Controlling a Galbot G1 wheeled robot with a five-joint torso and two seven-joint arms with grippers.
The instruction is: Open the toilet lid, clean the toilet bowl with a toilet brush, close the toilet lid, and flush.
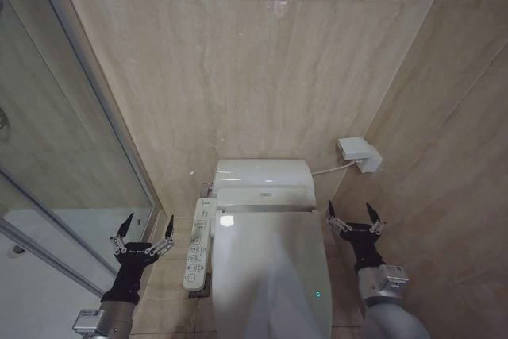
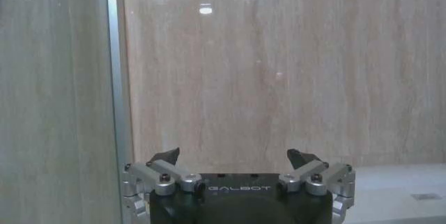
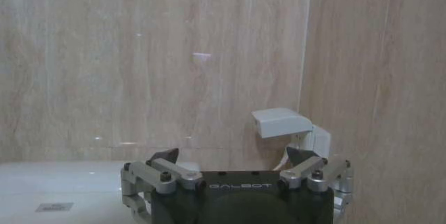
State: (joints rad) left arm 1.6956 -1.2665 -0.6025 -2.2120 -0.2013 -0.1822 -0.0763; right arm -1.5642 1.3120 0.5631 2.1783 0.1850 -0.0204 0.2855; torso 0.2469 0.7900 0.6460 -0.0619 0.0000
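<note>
The toilet lid [image 1: 270, 267] is a glossy white oval lying flat and shut in the lower middle of the head view. It hides the toilet bowl beneath it. The toilet brush is out of view. My left gripper [image 1: 148, 224] hangs open and holds nothing, left of the toilet beside the control panel. It points at the back wall in the left wrist view [image 2: 233, 156]. My right gripper [image 1: 350, 213] is open too, just off the lid's right rear corner, and faces the wall [image 3: 232, 155] with nothing between its fingers.
A white control panel [image 1: 198, 244] juts from the toilet's left side. The rear unit [image 1: 262, 172] sits against the beige tiled wall. A white wall box [image 1: 359, 153] [image 3: 282, 122] with a cable is at the right. A glass shower partition [image 1: 48, 156] [image 2: 56, 104] closes the left.
</note>
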